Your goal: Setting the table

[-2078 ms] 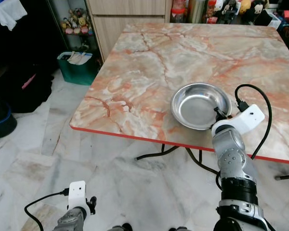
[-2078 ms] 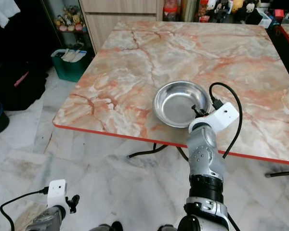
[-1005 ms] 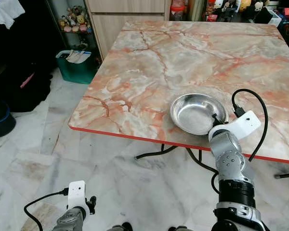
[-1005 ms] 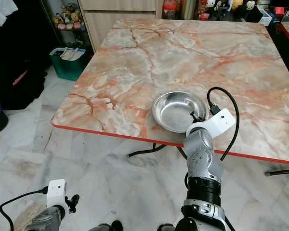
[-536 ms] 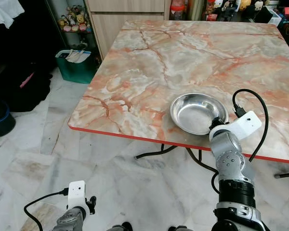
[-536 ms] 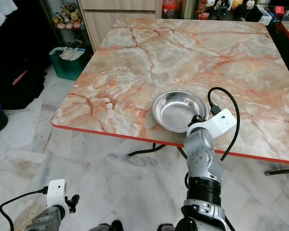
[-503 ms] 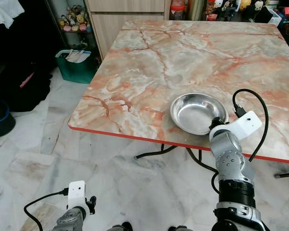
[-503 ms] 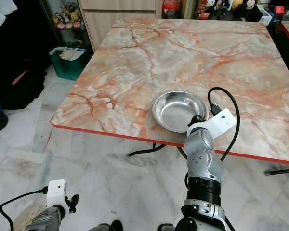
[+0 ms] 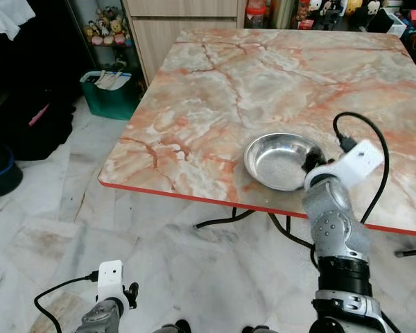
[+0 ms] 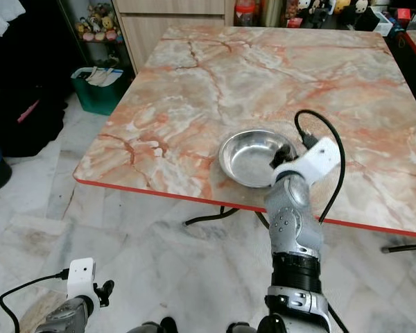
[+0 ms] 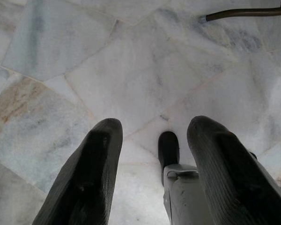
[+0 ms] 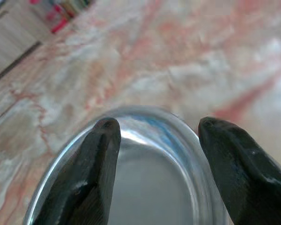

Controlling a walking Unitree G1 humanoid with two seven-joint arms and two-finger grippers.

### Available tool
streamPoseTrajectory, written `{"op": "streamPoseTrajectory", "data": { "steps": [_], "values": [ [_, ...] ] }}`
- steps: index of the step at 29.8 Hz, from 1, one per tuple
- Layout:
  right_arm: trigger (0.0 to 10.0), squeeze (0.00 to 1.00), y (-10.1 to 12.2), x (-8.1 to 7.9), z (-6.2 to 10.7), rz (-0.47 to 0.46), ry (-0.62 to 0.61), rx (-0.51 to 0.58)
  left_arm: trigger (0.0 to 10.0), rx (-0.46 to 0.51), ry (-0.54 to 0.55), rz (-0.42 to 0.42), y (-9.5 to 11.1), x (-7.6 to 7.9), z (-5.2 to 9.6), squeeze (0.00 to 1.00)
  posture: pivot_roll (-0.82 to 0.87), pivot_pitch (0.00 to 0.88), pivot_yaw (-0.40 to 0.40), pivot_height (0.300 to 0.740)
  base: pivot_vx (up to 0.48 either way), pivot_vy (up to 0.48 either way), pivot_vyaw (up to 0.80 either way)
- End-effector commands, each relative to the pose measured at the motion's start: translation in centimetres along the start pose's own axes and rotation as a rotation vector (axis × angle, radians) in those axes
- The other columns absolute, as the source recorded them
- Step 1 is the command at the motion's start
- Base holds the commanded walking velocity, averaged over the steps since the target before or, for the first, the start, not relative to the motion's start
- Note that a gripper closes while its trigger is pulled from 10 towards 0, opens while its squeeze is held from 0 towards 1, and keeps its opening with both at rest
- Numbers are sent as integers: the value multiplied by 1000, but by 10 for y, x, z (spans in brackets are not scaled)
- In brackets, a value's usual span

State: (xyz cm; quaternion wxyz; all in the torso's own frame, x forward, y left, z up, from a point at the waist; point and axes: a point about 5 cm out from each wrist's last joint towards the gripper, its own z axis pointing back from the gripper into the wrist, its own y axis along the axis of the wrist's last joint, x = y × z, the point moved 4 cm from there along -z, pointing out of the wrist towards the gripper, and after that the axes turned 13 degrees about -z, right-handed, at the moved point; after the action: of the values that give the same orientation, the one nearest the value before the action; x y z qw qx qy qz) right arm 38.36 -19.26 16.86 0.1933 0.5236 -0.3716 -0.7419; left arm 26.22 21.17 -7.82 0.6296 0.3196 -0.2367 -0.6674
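A shiny steel bowl (image 9: 279,161) rests empty on the pink marble table (image 9: 215,83), close to its red front edge. My right gripper (image 9: 312,161) hovers at the bowl's right rim. In the right wrist view the right gripper (image 12: 154,124) stands open, its two black fingers (image 12: 96,168) spread over the bowl (image 12: 145,183) with nothing between them. My left gripper (image 11: 154,124) hangs idle low over the marble floor, open and empty, and the left wrist (image 9: 112,281) shows at the bottom left.
A green bin (image 9: 111,94) stands by the table's far left corner, beside a wooden cabinet (image 9: 180,21). Dark bags (image 9: 28,125) and a blue bucket (image 9: 0,173) lie on the floor to the left. Black table legs (image 9: 222,222) spread under the front edge.
My right gripper has risen and shifted a little farther over the bowl's right rim. The bowl has moved a little toward the table's front edge, and the left arm has not moved.
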Motion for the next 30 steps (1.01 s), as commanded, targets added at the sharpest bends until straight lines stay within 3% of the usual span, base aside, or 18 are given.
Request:
{"op": "streamPoseTrajectory", "data": {
  "steps": [1,11,19,21,24,30],
  "values": [
    [10000,0,3,-8,4,44,43,33,10000,-15,22,9,-7,-7,2,0,-50,148,56,740,0,0,0],
    [10000,0,11,-17,9,134,107,117,10000,-3,16,27,-6,-5,2,0,-51,147,54,740,0,0,0],
    [10000,0,20,-28,19,489,319,300,10000,-20,-2,3,-11,2,3,0,-55,147,49,740,0,0,0],
    [10000,0,20,-28,19,498,323,306,10000,-20,-3,3,-11,2,3,0,-55,147,49,740,0,0,0],
    [10000,0,24,-42,28,600,444,364,10000,-28,-2,-17,-15,6,3,0,-66,150,48,740,0,-97,0],
    [10000,0,23,-39,26,619,448,365,10000,-30,-2,-22,-15,6,3,0,-61,151,48,740,0,-340,0]
  ]
}}
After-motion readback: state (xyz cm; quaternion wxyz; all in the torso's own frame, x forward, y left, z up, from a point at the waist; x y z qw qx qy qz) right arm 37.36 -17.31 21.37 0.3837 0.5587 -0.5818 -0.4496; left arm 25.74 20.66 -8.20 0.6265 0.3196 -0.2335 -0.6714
